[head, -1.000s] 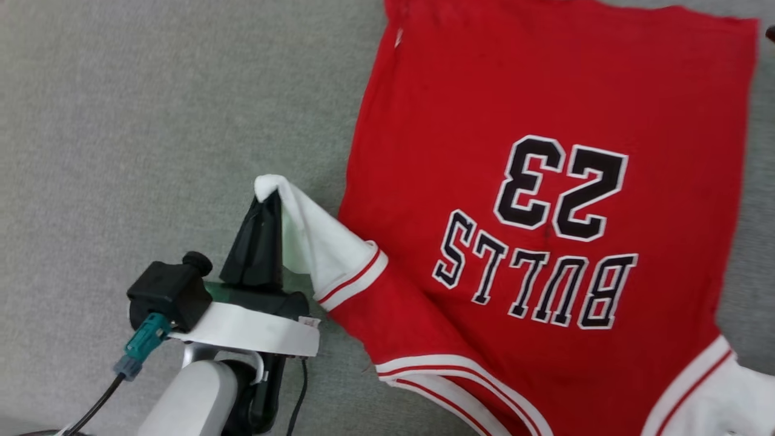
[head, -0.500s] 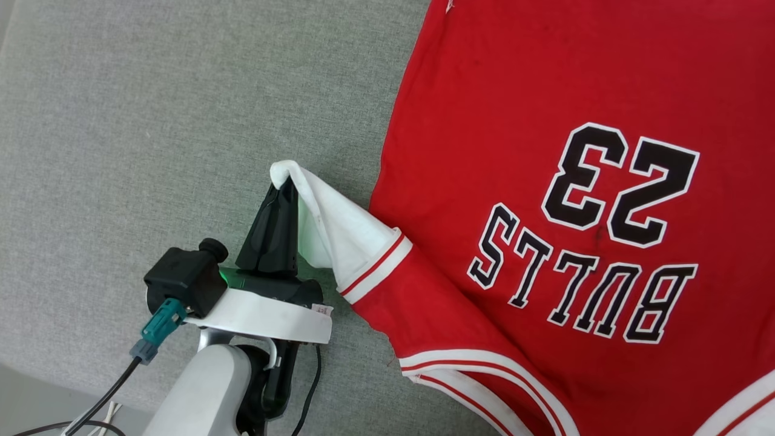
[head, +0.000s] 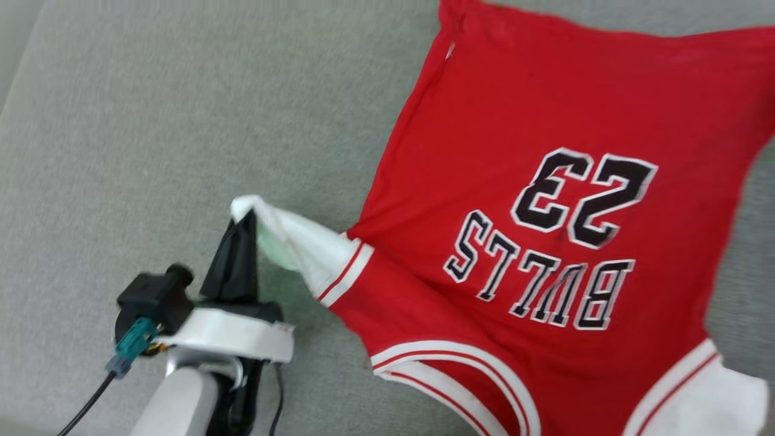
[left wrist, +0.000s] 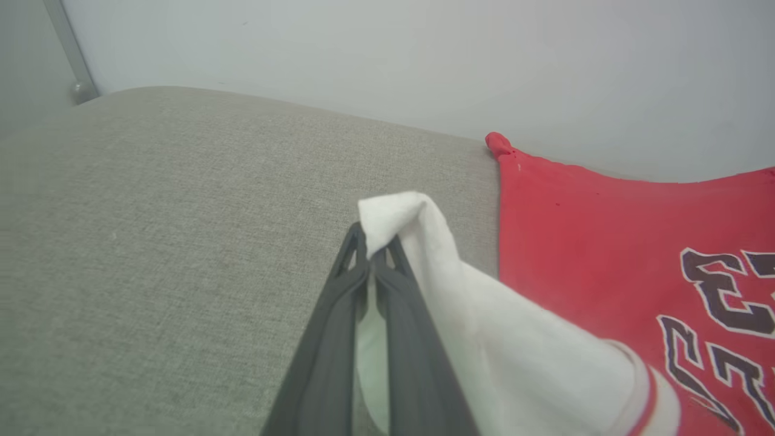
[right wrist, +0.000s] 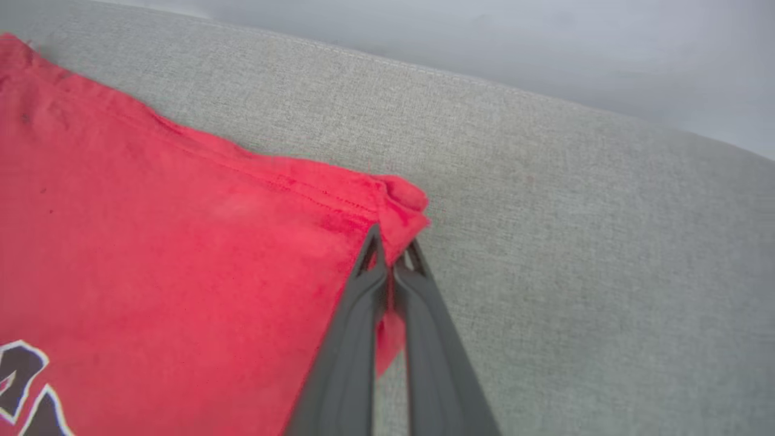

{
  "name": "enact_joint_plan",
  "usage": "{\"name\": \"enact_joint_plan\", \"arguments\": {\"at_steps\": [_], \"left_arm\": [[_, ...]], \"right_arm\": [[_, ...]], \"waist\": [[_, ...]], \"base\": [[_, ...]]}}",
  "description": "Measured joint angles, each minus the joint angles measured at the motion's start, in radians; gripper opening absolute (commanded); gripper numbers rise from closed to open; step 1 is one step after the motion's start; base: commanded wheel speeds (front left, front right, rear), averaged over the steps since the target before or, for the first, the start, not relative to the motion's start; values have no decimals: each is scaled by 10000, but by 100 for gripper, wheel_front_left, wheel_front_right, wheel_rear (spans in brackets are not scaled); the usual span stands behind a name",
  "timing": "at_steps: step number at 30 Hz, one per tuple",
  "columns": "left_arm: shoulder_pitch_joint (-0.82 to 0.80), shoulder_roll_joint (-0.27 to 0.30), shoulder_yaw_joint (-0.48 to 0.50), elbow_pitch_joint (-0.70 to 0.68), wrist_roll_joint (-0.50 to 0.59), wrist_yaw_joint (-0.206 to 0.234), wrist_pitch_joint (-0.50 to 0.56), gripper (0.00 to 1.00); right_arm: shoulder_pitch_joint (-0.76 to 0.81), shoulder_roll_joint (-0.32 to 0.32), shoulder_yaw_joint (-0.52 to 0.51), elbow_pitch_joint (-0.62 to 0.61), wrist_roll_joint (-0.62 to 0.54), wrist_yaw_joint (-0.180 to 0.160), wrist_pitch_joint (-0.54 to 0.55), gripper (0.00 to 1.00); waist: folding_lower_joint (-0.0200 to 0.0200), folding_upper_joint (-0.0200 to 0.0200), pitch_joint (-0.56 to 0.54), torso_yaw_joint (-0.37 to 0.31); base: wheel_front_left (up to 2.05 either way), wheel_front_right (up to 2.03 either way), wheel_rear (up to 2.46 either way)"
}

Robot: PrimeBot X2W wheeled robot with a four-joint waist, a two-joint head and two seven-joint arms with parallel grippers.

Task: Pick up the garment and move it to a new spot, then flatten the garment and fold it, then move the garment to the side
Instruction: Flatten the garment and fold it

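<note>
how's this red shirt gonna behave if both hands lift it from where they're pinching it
Probably floppy: the shirt looks thin, and its white sleeve drapes limply from the left hand. Likely light, since a fingertip pinch tents it. Held by the sleeve and the red corner in the right hand, the middle would likely sag.

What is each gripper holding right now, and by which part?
Both hold the red Bulls jersey: the left gripper pinches the white sleeve tip, the right gripper a red hem corner.
</note>
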Motion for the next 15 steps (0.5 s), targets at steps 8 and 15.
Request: {"name": "enact_joint_plan", "arguments": {"at_steps": [8,15], "left_arm": [[1286,660,752,207,-324,349,56,0],[2271,1103,1260,42,-583,702,299,0]], "right_arm": [[2211,-890,1175,-1592,909,2,-470,0],[5470,-1411,934,-3172,1534,2,-382,0]], "waist": [[-3,0,-1257,-1197],[-3,0,-2139,-2564]], "base": [[0,0,0],[0,0,0]]}}
